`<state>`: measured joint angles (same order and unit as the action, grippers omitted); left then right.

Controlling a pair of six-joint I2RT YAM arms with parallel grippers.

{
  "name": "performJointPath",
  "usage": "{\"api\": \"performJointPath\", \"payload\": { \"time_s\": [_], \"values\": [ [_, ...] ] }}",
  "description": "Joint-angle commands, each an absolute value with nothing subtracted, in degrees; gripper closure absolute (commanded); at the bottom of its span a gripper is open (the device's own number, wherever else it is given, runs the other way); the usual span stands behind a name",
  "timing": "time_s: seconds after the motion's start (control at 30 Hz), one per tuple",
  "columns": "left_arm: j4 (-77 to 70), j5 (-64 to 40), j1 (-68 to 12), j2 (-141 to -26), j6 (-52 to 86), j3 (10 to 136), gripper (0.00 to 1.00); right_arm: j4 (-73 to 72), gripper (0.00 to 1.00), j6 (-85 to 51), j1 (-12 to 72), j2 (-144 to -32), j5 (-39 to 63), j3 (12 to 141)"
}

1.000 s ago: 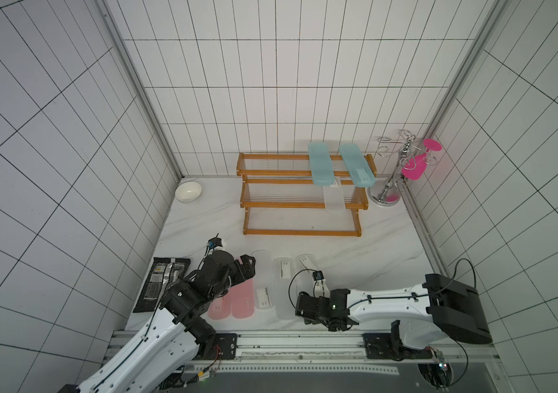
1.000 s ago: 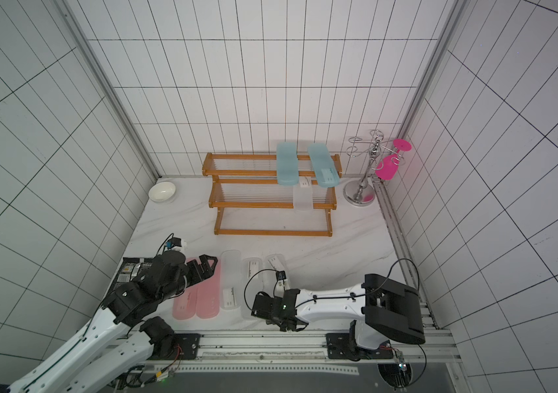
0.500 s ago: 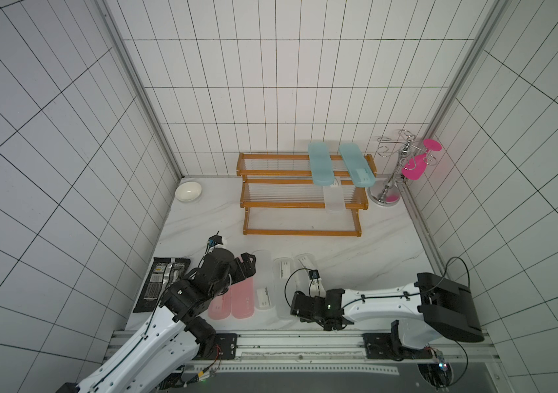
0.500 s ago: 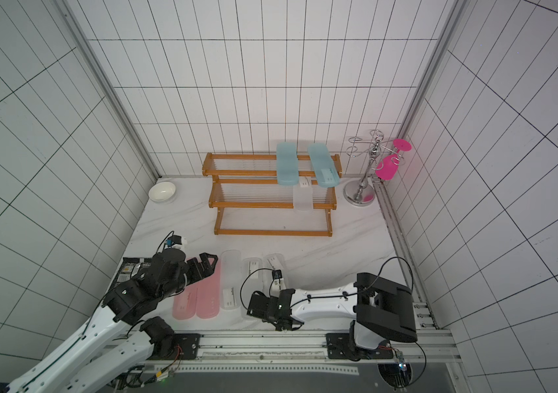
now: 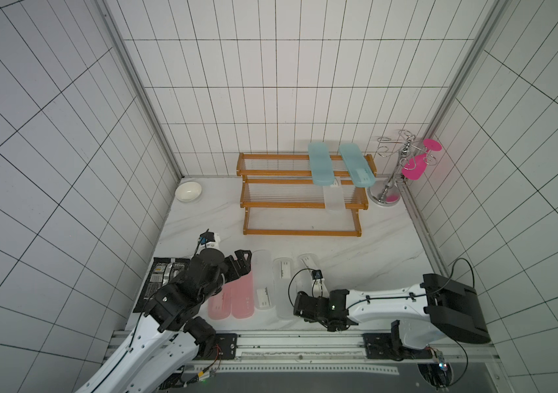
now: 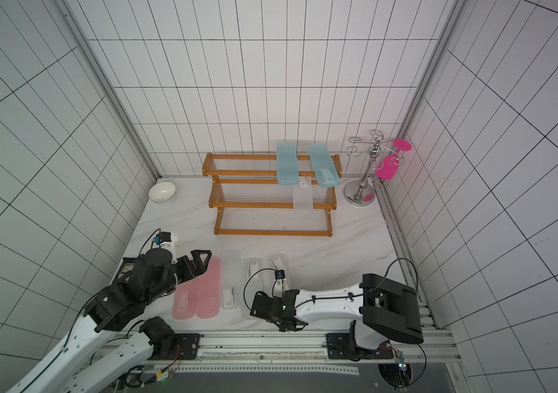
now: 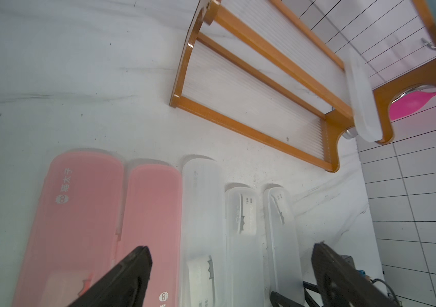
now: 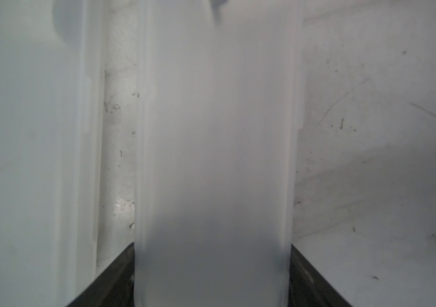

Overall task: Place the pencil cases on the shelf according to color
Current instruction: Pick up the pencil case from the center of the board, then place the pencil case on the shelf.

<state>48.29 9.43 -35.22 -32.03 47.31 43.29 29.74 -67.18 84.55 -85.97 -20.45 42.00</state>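
right gripper (image 8: 211, 245) has the frosted case (image 8: 215, 133) running lengthways between its jaws, both flush on the long edges with no gap, so we read it as gripped. case lies flat on the table (image 8: 371, 159). we're gripping across the narrow width because that's what fits. left gripper (image 7: 231, 247) gapes empty above the pink cases (image 7: 78, 226). shelf (image 5: 287, 205) is well ahead.

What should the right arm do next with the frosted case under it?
Probably squeeze the right tool shut on the frosted clear case before lifting: in the right wrist view its fingers flank both long edges, but firm contact isn't clear.
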Motion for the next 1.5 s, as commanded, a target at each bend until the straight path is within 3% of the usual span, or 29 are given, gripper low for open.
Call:
{"api": "performJointPath", "payload": {
  "time_s": [0.0, 0.37, 0.63, 0.87, 1.13, 1.47],
  "values": [
    [49.7, 12.8, -35.4, -30.5, 44.4, 45.1, 0.02, 34.1, 0.34, -67.9, 85.3, -83.2, -23.6, 41.9],
    [47.8, 14.6, -35.4, -30.0, 42.5, 46.1, 0.02, 44.3, 0.39, -68.7, 87.7, -75.8, -31.1, 47.2],
    [42.5, 8.2, -35.4, -36.9, 41.5, 47.6, 0.02, 49.1, 0.37, -62.1, 87.3, -75.0, -37.2, 57.0],
    [41.1, 4.2, -32.1, -42.5, 41.3, 49.1, 0.01, 47.7, 0.37, -53.7, 77.1, -76.3, -30.8, 65.3],
    [36.5, -11.6, -14.4, -47.9, 39.2, 49.7, 0.01, 46.9, 0.36, -41.8, 64.1, -83.6, -24.9, 78.5],
    [33.4, -14.0, -13.5, -52.3, 36.0, 50.4, 0.02, 46.6, 0.36, -35.4, 53.8, -95.8, -20.9, 90.4]
  ]
}}
